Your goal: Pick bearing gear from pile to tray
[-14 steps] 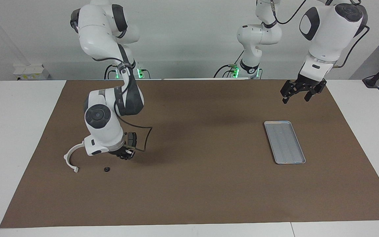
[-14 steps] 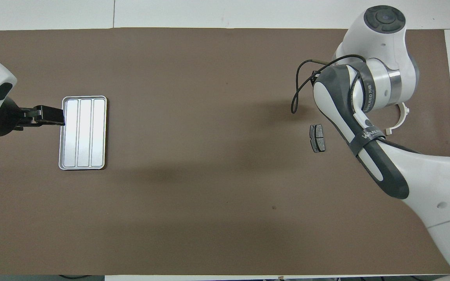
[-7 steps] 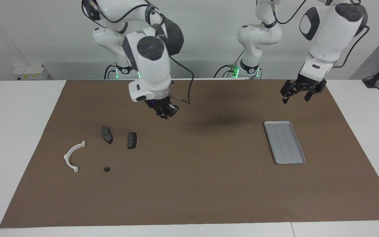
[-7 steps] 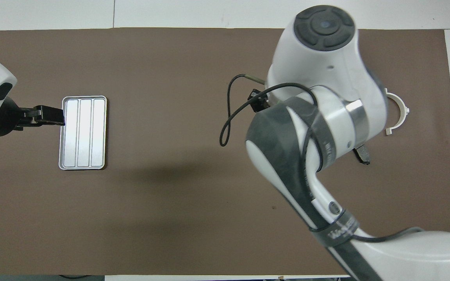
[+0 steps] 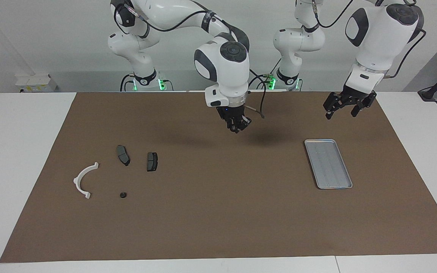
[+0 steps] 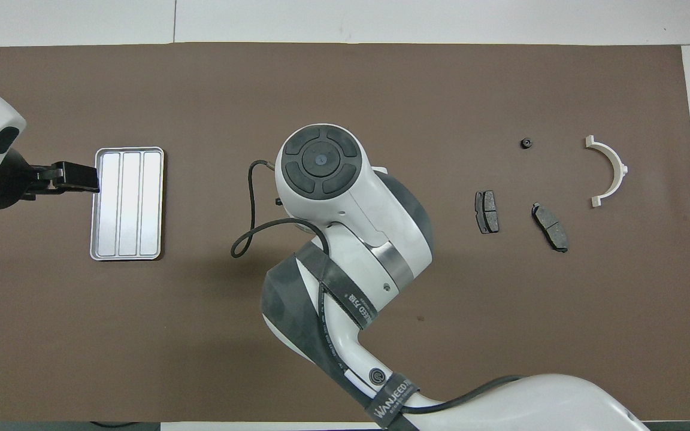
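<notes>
Wrist housing of the right arm covers the right gripper [image 5: 238, 127] completely in the overhead view. The facing view shows it hanging in the air over the middle of the brown mat [image 5: 218, 220], but whether it is closed, or carries anything, cannot be told.

One tiny black ring [image 5: 123, 195] [image 6: 525, 143] lies on the mat in the pile at the right arm's end of the table, well apart from that gripper. It lies near the white arc [image 5: 77, 181] [image 6: 619, 164] and farther from the robots than the two dark plates [image 5: 123, 155] [image 6: 487, 211].

The tray [image 5: 328, 163] [image 6: 126, 203] lies bare toward the left arm's end. The left gripper [image 5: 343, 110] [image 6: 78, 177] hovers high up by its outer long edge, jaws spread wide and holding nothing.
</notes>
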Action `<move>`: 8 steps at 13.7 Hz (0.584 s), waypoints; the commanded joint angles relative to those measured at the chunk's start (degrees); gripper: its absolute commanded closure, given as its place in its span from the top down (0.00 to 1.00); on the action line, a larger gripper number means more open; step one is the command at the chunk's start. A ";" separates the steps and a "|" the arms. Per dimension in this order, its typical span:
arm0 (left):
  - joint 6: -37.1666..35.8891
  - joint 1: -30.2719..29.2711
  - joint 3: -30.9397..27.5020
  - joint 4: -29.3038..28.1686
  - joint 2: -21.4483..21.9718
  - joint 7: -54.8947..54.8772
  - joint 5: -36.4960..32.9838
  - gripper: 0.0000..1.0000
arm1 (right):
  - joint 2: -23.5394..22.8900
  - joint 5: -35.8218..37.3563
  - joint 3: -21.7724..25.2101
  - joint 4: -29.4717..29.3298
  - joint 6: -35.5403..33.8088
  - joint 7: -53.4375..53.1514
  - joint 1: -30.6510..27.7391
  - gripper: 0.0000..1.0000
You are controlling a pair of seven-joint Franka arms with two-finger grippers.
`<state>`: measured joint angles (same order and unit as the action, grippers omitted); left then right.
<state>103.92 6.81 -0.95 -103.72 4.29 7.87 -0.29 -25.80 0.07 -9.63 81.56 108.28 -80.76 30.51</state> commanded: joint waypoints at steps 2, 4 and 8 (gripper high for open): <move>0.75 -0.22 0.07 -2.10 1.86 -0.57 0.47 1.00 | -6.16 6.41 0.05 0.97 6.91 -6.05 2.36 0.00; 0.75 -0.22 0.07 -2.10 1.86 -0.57 0.47 1.00 | -9.69 7.66 0.05 0.79 10.27 -7.04 3.14 0.00; -0.64 1.27 0.33 -2.71 2.56 -0.66 0.47 1.00 | -12.51 9.59 0.23 2.02 16.43 -7.83 3.59 0.00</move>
<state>103.71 7.29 -0.58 -103.74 4.31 7.85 -0.29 -38.36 7.38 -9.44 82.97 123.03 -86.90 34.15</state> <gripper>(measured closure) 0.000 0.648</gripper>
